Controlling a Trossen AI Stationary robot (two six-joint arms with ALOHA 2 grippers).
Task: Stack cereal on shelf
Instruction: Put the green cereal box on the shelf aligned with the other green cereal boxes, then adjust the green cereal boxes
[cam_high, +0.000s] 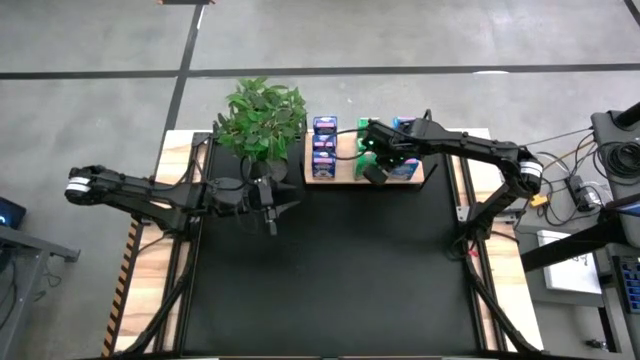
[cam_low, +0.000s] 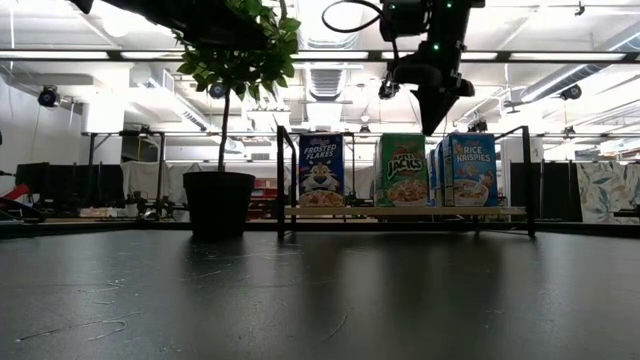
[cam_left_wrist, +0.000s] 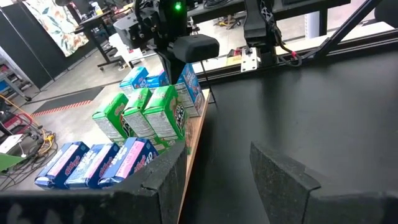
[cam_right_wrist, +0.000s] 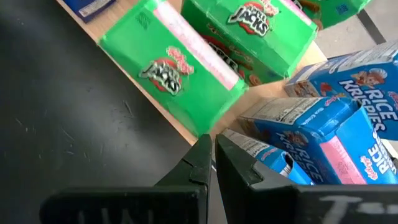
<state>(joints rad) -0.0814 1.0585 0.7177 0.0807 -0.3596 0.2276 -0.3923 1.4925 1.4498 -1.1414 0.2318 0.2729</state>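
Note:
The cereal boxes stand upright on the wooden shelf (cam_high: 345, 168) at the far edge of the black mat: dark blue ones (cam_high: 324, 147) (cam_low: 322, 172), green ones (cam_low: 402, 170) (cam_right_wrist: 186, 62), and light blue ones (cam_low: 470, 168) (cam_right_wrist: 336, 124). My right gripper (cam_right_wrist: 213, 148) (cam_low: 432, 125) is shut and points steeply down at the gap between the green and light blue boxes, its tips about level with their tops. My left gripper (cam_left_wrist: 217, 180) (cam_high: 270, 208) hangs open over the mat, left of the shelf, with nothing between its fingers. My right gripper's shut tips stand at the near edge of the gap between a green box (cam_right_wrist: 205, 118) and a light blue box (cam_right_wrist: 267, 146). I cannot tell whether they touch either box.
A potted plant (cam_high: 262, 115) (cam_low: 218, 203) stands just left of the shelf, behind my left gripper. The black mat (cam_high: 340, 270) stretches from the shelf toward the near edge. Metal frame rails (cam_low: 283, 180) run along both sides of the mat.

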